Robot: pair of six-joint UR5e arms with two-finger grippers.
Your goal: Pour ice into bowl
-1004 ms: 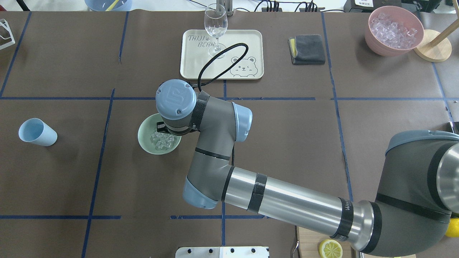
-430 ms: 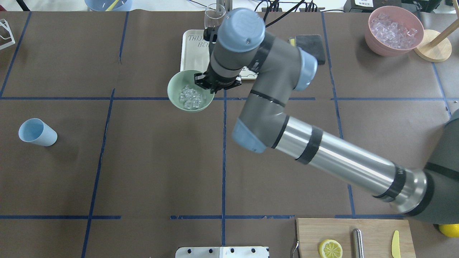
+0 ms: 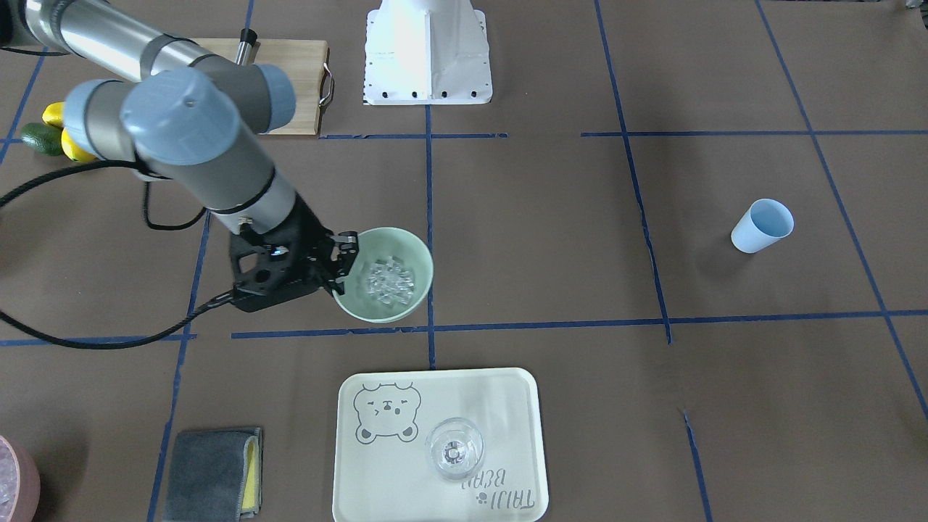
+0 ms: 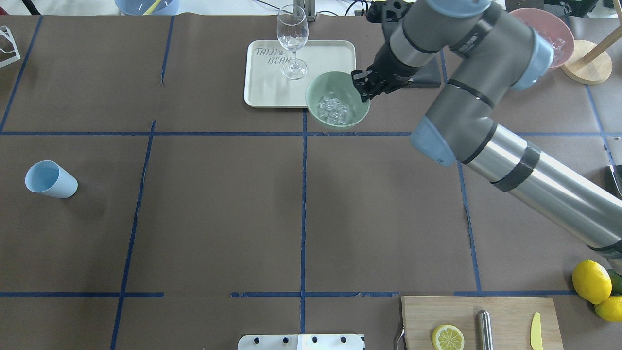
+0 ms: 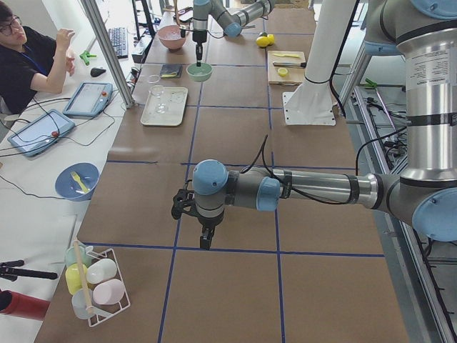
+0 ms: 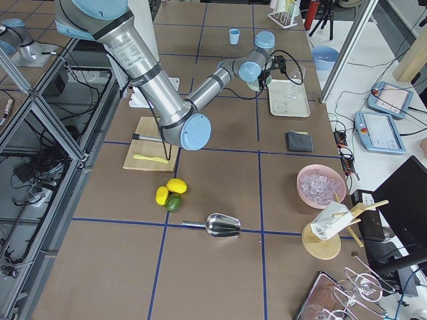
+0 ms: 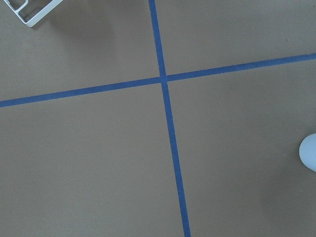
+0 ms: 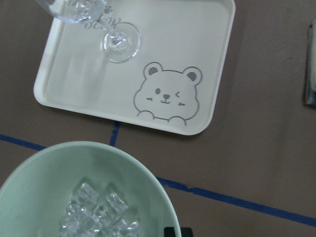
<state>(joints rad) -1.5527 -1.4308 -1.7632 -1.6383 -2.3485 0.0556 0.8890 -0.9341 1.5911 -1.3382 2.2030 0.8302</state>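
My right gripper (image 4: 363, 90) is shut on the right rim of the pale mint-green bowl (image 4: 320, 82) and holds it upright above the table, over the front right corner of the cream tray (image 4: 272, 87). A handful of clear ice cubes (image 4: 333, 110) lies in the bowl's bottom. The front-facing view shows the gripper (image 3: 341, 264), bowl (image 3: 413, 250) and ice (image 3: 389, 283); the right wrist view shows the bowl (image 8: 49, 173) and ice (image 8: 96, 212). My left gripper (image 5: 205, 243) hangs over bare table far from the bowl; I cannot tell if it is open or shut.
A wine glass (image 4: 292, 39) stands on the tray. A grey cloth (image 3: 210, 471) and a pink bowl of ice (image 6: 321, 187) lie further right. A light blue cup (image 4: 50, 179) stands at the left. A cutting board (image 4: 478, 321) and lemons (image 4: 590, 281) are at the near right.
My right arm has carried the green bowl with its ice from the left-centre of the table away and to the right, to the tray's right corner.
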